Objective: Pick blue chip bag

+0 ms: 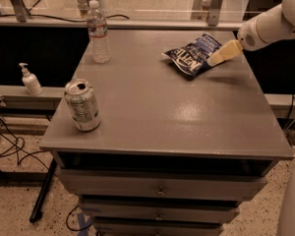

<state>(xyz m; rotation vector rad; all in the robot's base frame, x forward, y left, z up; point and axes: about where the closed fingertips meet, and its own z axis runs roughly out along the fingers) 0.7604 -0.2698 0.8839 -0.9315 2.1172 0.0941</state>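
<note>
grey cabinet top [152, 112] holds a soda can [82, 104] near left and a water bottle [99, 33] far left. the blue chip bag [192, 55] lies flat at the far right. the gripper [225, 53] reaches in from the right at the bag's right edge, likely lining up a grasp. whether it is open or closed i cannot tell.

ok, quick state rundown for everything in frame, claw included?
blue chip bag: lying flat on the table, back right, not lifted.
claw: low over the table, at the bag's right edge.
soda can: upright, front left, top looks opened.
water bottle: upright, back left, cap on.
soap dispenser: upright on the ledge left of the table.
drawers: shut.
</note>
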